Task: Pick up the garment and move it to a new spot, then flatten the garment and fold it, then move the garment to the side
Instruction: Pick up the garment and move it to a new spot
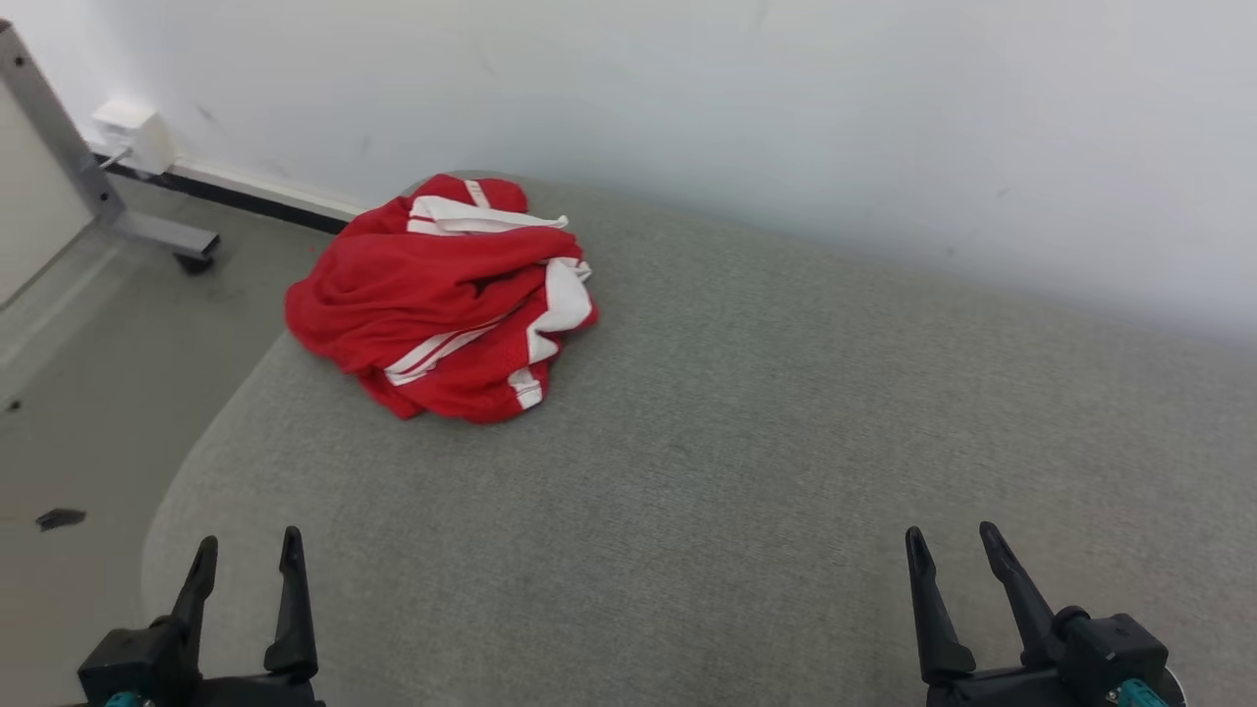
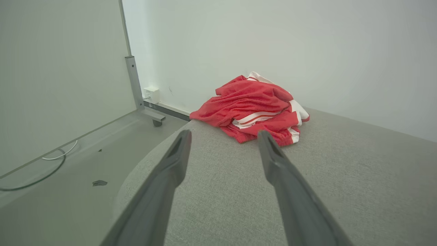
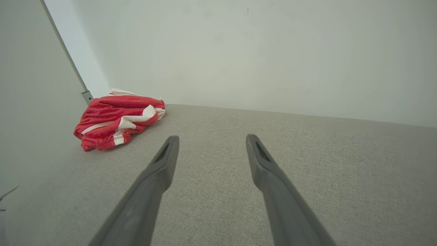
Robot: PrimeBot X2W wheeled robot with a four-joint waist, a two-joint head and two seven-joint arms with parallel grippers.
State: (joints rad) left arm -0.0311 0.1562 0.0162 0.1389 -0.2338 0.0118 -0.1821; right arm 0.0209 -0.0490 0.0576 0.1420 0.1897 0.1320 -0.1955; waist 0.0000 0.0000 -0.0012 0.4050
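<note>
A grey fabric-covered table (image 1: 746,462) with a rounded corner stands against a plain white wall (image 1: 786,108). The crumpled red garment (image 1: 442,304) with white stripes lies at the table's far left corner, close to the wall. The left end effector (image 1: 248,538) and right end effector (image 1: 953,532) hover over the near edge, spread wide and empty. Left of the table are grey floor (image 1: 88,393), a metal frame foot (image 1: 157,234) and a white wall box (image 1: 133,133).

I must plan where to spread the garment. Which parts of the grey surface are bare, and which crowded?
Bare: the middle of the grey surface, between the red-and-white garment, the left gripper and the right gripper; also the right side along the white wall. Crowded: the far left corner, under the crumpled garment.
</note>
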